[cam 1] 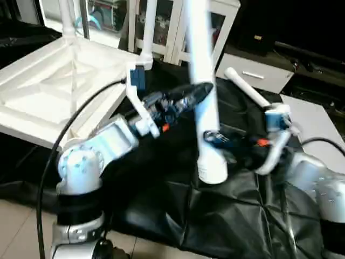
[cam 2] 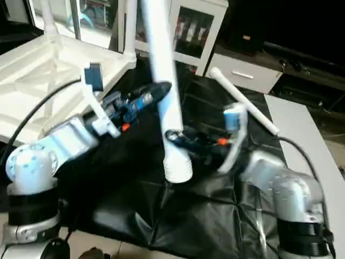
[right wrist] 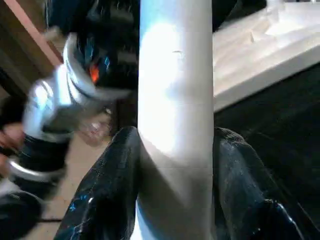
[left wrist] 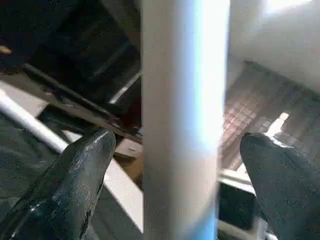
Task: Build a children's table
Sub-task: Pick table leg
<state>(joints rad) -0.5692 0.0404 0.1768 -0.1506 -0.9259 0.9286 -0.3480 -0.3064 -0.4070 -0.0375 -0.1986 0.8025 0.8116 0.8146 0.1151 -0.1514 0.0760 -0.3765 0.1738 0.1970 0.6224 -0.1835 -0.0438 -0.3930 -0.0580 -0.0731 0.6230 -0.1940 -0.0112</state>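
Note:
The white tabletop (cam 1: 43, 81) lies upside down at the left, ribs up, with two white legs (cam 1: 148, 27) standing in its far corner sockets. A third leg (cam 1: 202, 65) stands nearly upright over the black cloth, its wide end (cam 1: 211, 172) down. My right gripper (cam 1: 211, 137) is shut on its lower part, fingers (right wrist: 110, 190) pressed to the tube. Higher up, my left gripper (cam 1: 207, 89) straddles the same leg (left wrist: 180, 125), open, with gaps beside both fingers (left wrist: 75, 180). A fourth leg (cam 1: 247, 89) lies loose on the cloth behind my right arm.
A black cloth (cam 1: 215, 216) covers the floor under the work. A white glass-door cabinet (cam 1: 167, 32) and a low white drawer unit (cam 1: 259, 70) stand behind. A pale sheet (cam 1: 318, 118) lies at the right. A black cable (cam 1: 70, 135) arcs over my left forearm.

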